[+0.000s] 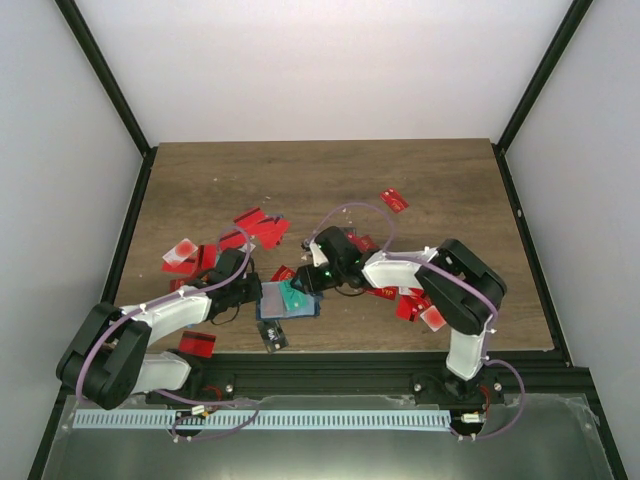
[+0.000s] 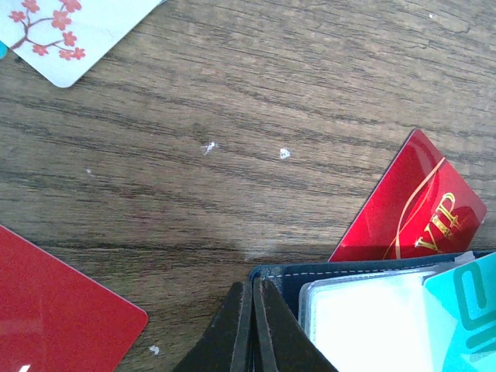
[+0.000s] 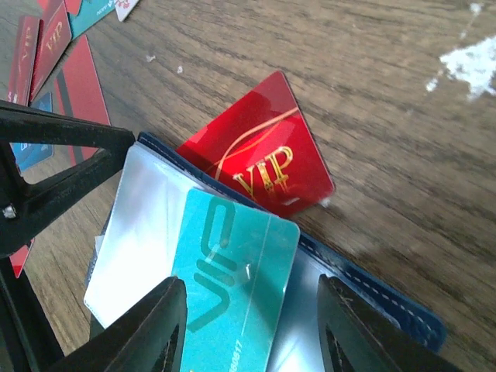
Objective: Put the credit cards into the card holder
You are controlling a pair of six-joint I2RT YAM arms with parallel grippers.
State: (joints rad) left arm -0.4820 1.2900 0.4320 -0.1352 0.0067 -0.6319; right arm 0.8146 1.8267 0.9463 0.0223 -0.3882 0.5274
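So the teal VIP card (image 3: pixel 232 287) lies on the open card holder (image 3: pixel 387 306), right between the spread fingers of the right gripper (image 3: pixel 249 310), long axis pointing straight out from it. The left gripper (image 2: pixel 253 318) is pressed together at the holder's corner, maybe pinching it, hard to tell.

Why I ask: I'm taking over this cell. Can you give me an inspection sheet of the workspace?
Surface: wooden table, a few white specks.
Job's things: card holder lies open between the arms; teal card rests on its clear sleeves; red VIP card is at its edge; other red cards are scattered.
Clutter: nothing seen.
Grippers: left gripper shut, tips at the holder's corner; right gripper open, jaws either side of the teal card.
Cables: purple cable loops above the right arm.
Surroundings: white walls, black frame.
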